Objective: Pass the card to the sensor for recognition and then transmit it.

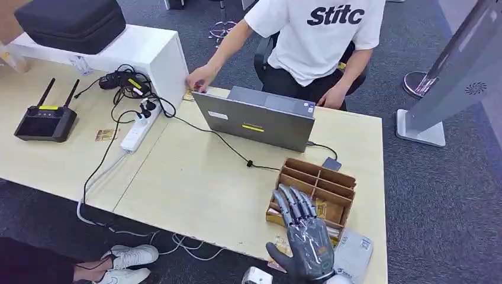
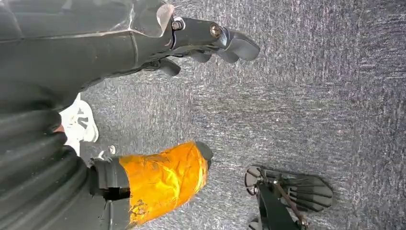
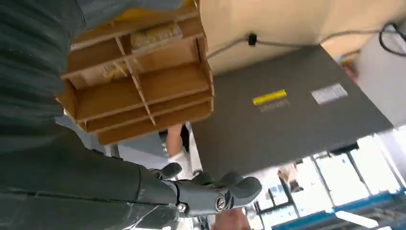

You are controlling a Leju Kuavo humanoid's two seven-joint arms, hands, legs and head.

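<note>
While the right hand (image 1: 305, 228) hovers over the near edge of the wooden box (image 1: 340, 177), its fingers spread and stretched forward with nothing in them, the step in hand looks to be picking a card out of that box. Cards (image 1: 328, 210) lie flat in the near compartments, a yellowish one just ahead of the fingertips; the rows nearer the laptop (image 1: 260, 121) look bare in the right wrist view. Lowering the fingers squarely into one compartment should do better than coming in across a divider, since the thin partitions could catch a fingertip and drag the box along the table (image 1: 195, 183). A flat card on a flat floor gives little to grasp, so sliding it against a divider wall and tipping an edge up before pinching seems the surer way. Keep the thumb clear of the grey packet (image 1: 355, 251) lying beside the hand at the table's near edge.

A small dark pad (image 1: 331, 163) on a cable sits just behind the box (possibly the sensor, though I cannot confirm that). A person (image 1: 314, 41) sits behind the laptop, one hand (image 1: 201, 78) on the table.

By the left wrist view, the left hand (image 2: 215, 43) hangs over the carpet, fingers loosely apart and holding nothing.
</note>
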